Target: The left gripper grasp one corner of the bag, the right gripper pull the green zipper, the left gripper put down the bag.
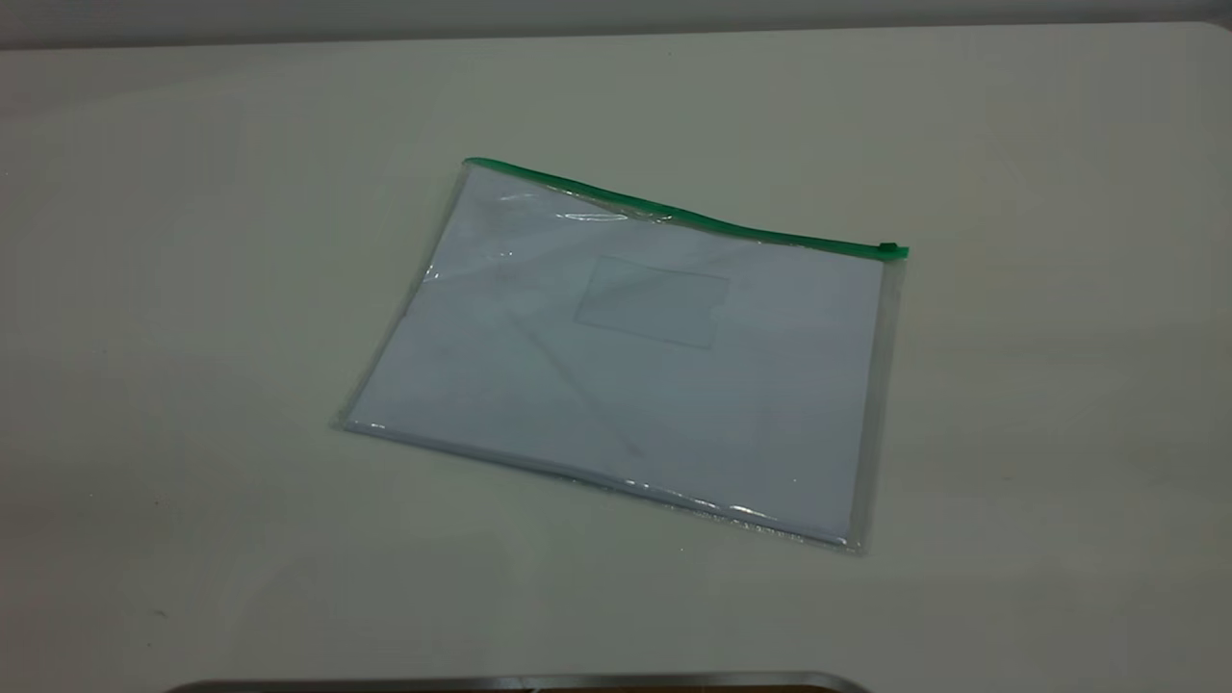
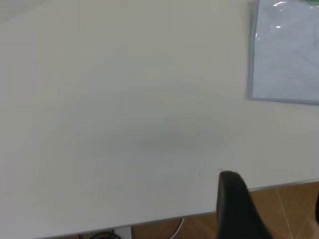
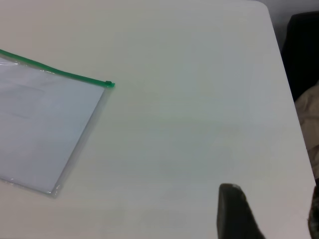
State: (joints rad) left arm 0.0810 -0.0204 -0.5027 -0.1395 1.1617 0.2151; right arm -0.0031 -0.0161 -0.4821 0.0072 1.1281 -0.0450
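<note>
On the table (image 1: 192, 289) the bag (image 1: 626, 385) lies flat; both grippers are part open.

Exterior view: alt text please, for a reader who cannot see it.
A clear bag holding white paper lies flat on the pale table, its green zipper along the far edge with the slider at the right end. No gripper appears.

One bag (image 1: 626, 385), one green zipper (image 1: 674, 214), one table (image 1: 192, 289), two claws.

The bag (image 3: 45, 134) lies flat on the bench (image 3: 199, 99), its zipper (image 3: 55, 72) slider (image 3: 109, 84) at the corner, well apart from the right end effector (image 3: 269, 214).
</note>
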